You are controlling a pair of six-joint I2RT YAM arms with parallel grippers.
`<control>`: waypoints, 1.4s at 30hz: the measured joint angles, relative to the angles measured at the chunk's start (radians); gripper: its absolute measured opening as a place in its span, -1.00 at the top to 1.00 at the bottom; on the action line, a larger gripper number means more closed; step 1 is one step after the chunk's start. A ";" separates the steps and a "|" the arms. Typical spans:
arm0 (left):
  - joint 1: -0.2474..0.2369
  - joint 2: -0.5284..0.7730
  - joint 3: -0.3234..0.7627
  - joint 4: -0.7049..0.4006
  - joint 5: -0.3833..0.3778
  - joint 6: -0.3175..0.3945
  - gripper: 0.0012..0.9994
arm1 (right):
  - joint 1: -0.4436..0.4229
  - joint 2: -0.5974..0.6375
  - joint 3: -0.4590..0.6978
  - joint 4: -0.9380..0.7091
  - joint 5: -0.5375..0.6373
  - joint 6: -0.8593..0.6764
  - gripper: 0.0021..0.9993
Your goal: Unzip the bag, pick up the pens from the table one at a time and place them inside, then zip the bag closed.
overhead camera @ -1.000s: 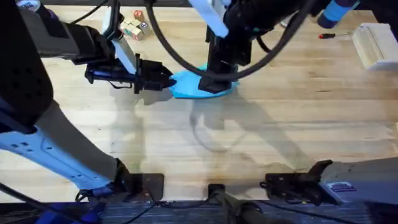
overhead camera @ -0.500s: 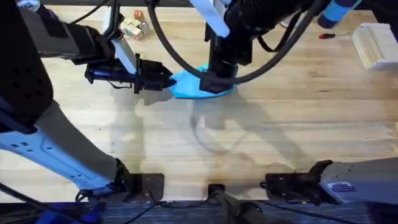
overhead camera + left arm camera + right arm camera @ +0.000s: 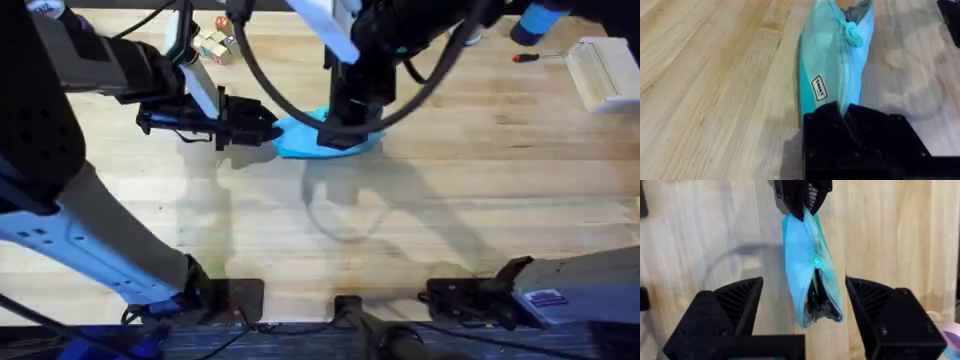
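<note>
While the light-blue bag [image 3: 300,140] lies on the wooden table [image 3: 480,190], we see our left gripper [image 3: 272,130] pinching one end of it, fingers closed on the fabric. Our right gripper [image 3: 804,307] hangs just above the other end, its fingers [image 3: 732,305] spread wide on either side of the bag without touching it. That end gapes open (the small teal pull [image 3: 816,261] sits partway along the zipper), and dark pens [image 3: 816,297] lie inside the opening.
</note>
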 joint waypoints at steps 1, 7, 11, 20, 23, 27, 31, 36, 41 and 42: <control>0.000 0.000 0.000 0.000 0.000 0.000 0.92 | 0.000 0.010 0.000 0.003 0.000 0.000 -0.99; 0.000 0.000 0.000 0.000 0.000 0.000 0.92 | 0.000 0.063 0.000 0.023 0.000 0.000 -1.00; 0.000 0.000 0.000 0.000 0.000 0.000 0.92 | 0.000 0.096 0.000 0.038 0.000 0.000 -0.99; 0.000 0.000 0.000 0.000 0.000 0.000 0.92 | -0.007 0.123 0.000 0.047 0.000 -0.044 -0.99; 0.000 0.000 0.000 0.001 0.000 0.000 0.92 | -0.025 0.124 0.000 0.048 -0.003 -0.055 -0.99; 0.000 0.000 0.000 0.001 0.000 0.000 0.92 | -0.061 0.137 0.000 0.054 -0.021 -0.057 -0.99; 0.000 0.000 0.000 0.001 0.000 0.000 0.92 | -0.091 0.172 0.000 0.065 -0.053 -0.060 -0.99; 0.000 0.000 0.000 0.001 0.000 0.000 0.92 | -0.094 0.216 0.000 0.066 -0.070 -0.060 -0.99; 0.000 0.000 0.000 0.001 0.000 0.000 0.92 | -0.093 0.250 0.000 0.071 -0.075 -0.060 -0.99; 0.000 0.000 0.000 0.001 0.000 0.000 0.92 | -0.092 0.254 0.000 0.074 -0.075 -0.060 -0.99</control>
